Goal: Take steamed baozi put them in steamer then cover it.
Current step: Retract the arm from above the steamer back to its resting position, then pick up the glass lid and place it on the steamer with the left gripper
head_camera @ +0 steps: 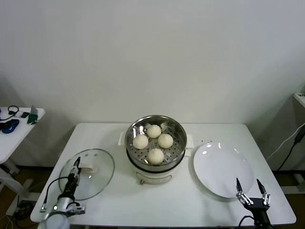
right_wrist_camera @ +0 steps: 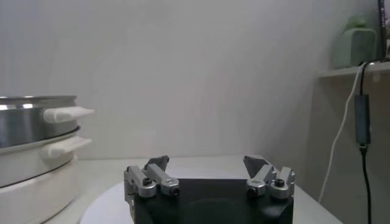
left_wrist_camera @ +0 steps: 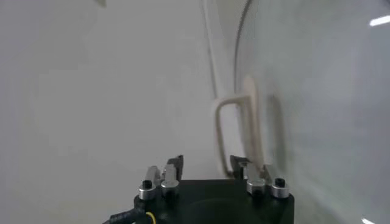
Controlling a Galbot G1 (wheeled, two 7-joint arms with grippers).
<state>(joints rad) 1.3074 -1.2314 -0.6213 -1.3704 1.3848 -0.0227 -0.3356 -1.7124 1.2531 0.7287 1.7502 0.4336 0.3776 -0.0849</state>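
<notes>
Left hand [head_camera: 76, 164], released, hangs by the cover's [head_camera: 97, 176] handle; right hand [head_camera: 251, 187], released, at the table [head_camera: 157, 205] edge.

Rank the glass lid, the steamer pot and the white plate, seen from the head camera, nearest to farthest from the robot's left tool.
From the left tool:
1. Glass lid, right beside it on the table's left.
2. Steamer pot, centre.
3. White plate, far right.

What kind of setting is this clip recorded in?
Probably a lab or test room staged as a kitchen: a plain white table against a bare wall, holding only an electric steamer of baozi, its glass lid and a plate.
</notes>
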